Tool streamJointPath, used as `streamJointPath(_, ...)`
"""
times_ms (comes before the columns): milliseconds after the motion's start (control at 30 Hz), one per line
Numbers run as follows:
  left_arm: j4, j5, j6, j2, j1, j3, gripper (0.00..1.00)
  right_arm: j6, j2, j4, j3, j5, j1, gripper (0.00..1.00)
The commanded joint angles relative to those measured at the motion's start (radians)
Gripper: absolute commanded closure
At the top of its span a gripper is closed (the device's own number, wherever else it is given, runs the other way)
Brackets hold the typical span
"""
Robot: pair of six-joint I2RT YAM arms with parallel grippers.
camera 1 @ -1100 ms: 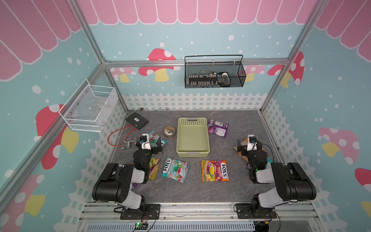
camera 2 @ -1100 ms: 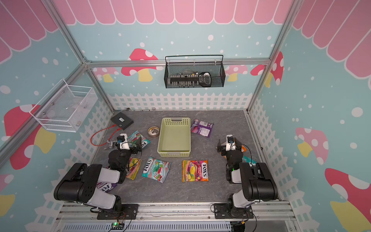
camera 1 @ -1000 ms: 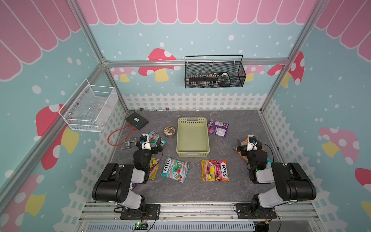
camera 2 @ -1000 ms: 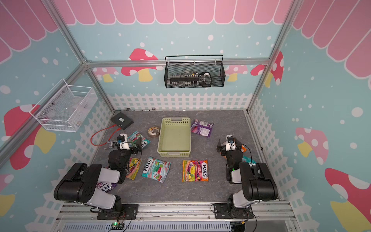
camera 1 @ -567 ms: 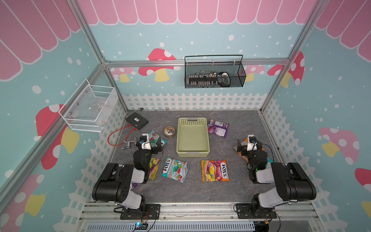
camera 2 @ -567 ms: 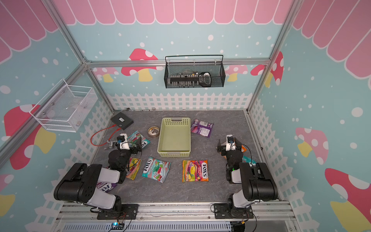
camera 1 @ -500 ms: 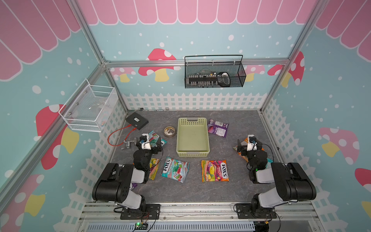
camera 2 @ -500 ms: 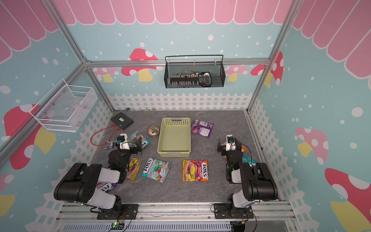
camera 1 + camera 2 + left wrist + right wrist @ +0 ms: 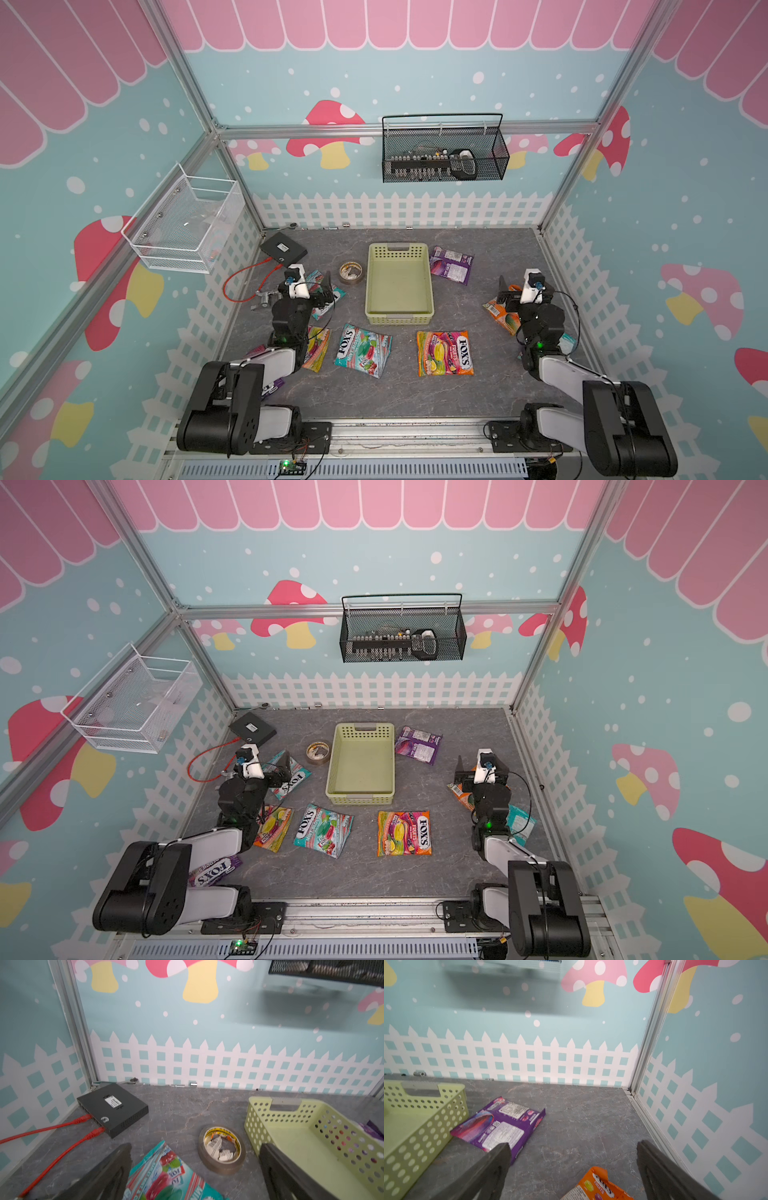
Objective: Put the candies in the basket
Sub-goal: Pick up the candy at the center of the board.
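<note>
Left end effector point(image 9: 194, 1151) and right end effector point(image 9: 573, 1145) stay open, slightly raised; your basket point(image 9: 399, 319) is empty, candies point(image 9: 362, 350) all wait.

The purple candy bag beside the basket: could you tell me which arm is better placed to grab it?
Right, probably. The purple candy bag lies on the basket's right side, ahead of the open right claw; the left claw sits across the basket, over a teal bag.
</note>
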Motion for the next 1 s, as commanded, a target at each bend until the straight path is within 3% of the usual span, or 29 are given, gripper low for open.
streamJointPath(0, -0.308, -0.053, -0.15, -0.105, 0.005, 0.107, 0.01, 0.177, -0.067, -0.356, 0.144, -0.02, -0.004, 0.0)
streamJointPath(167, -0.738, -0.095, -0.447, -0.179, 0.009, 0.326, 0.01, 0.339, -0.11, -0.787, 0.38, -0.012, -0.004, 0.01)
streamJointPath(233, -0.86, -0.009, -0.473, -0.191, 0.016, 0.384, 0.01, 0.4, -0.148, -0.836, 0.387, -0.015, -0.006, 0.01)
streamJointPath(333, -0.881, 0.178, -0.501, -0.223, 0.041, 0.379, 0.01, 0.446, -0.18, -0.833, 0.362, -0.125, -0.012, 0.0)
streamJointPath(533, -0.888, 0.555, -0.514, -0.21, 0.049, 0.388, 0.03, 0.483, -0.043, -0.938, 0.364, -0.433, 0.002, 0.0)
streamJointPath(600, -0.89, 0.627, -0.526, -0.207, 0.033, 0.379, 0.07, 0.453, -0.017, -1.003, 0.365, -0.432, 0.034, 0.01)
streamJointPath(833, -0.935, 0.638, -0.513, -0.202, -0.182, 0.329, 0.12, 0.46, -0.016, -1.193, 0.359, -0.375, 0.139, 0.1)
streamJointPath(967, -0.97, 0.465, -0.532, -0.181, -0.368, 0.303, 0.16, 0.457, 0.038, -1.306, 0.38, -0.357, 0.247, 0.19)
